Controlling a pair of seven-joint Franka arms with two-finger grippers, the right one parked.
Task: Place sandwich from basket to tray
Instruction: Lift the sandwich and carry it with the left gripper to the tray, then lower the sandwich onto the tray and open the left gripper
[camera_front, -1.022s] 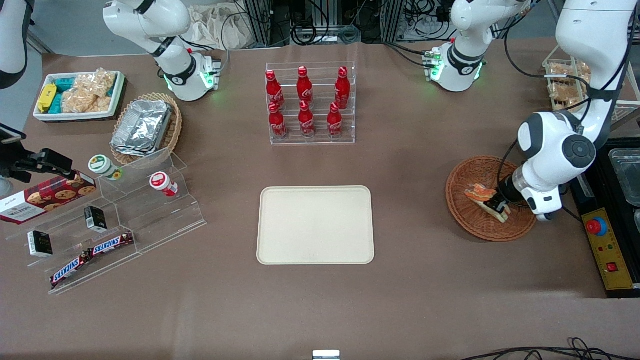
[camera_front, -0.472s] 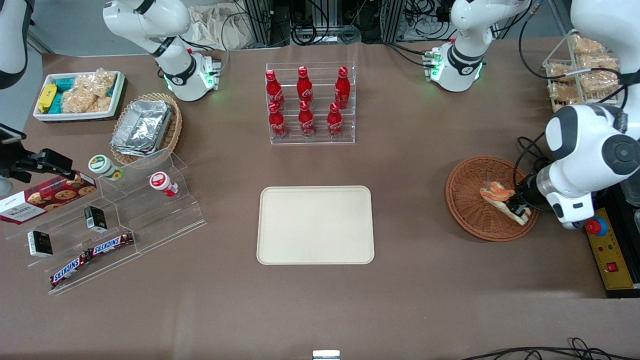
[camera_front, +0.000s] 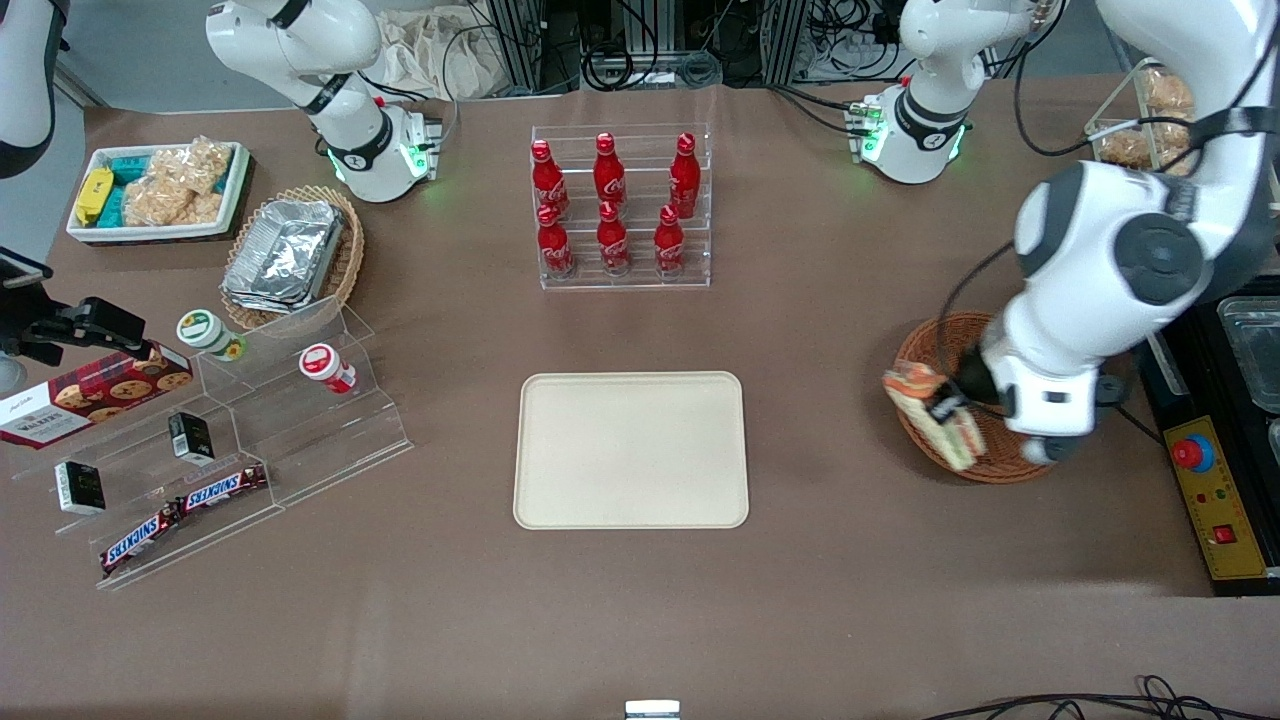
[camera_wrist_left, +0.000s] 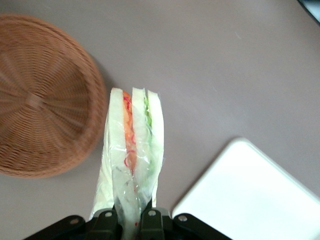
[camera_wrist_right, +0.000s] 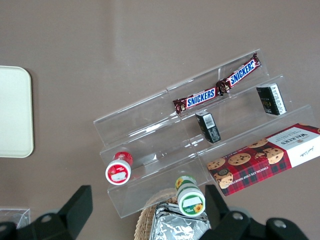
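From the front, the gripper hangs above the rim of the reddish wicker basket, at the rim's edge nearest the tray, with its fingers clenched on the sandwich. The wrapped wedge is lifted clear of the weave and tilted, its filling end pointing toward ten o'clock and its pale bread end toward four o'clock. The cream tray lies flat in the middle of the table, well apart from the basket at about its nine o'clock, and nothing rests on it. At the tray's twelve o'clock stands a clear rack of red cola bottles. Toward the parked arm's end of the table sit a stepped clear display with small jars and Snickers bars, a paler basket of foil trays and a white tub of snacks.

In the left wrist view, the black fingers pinch the sandwich by its narrow end, and its orange, red and green layers run away from the camera. It hangs over bare tabletop, just beside the basket, which is empty here. A rounded corner of the tray shows near the sandwich, apart from it.

The right wrist view shows the stepped display, the Snickers bars, a box of Walkers cookies and an edge of the tray.
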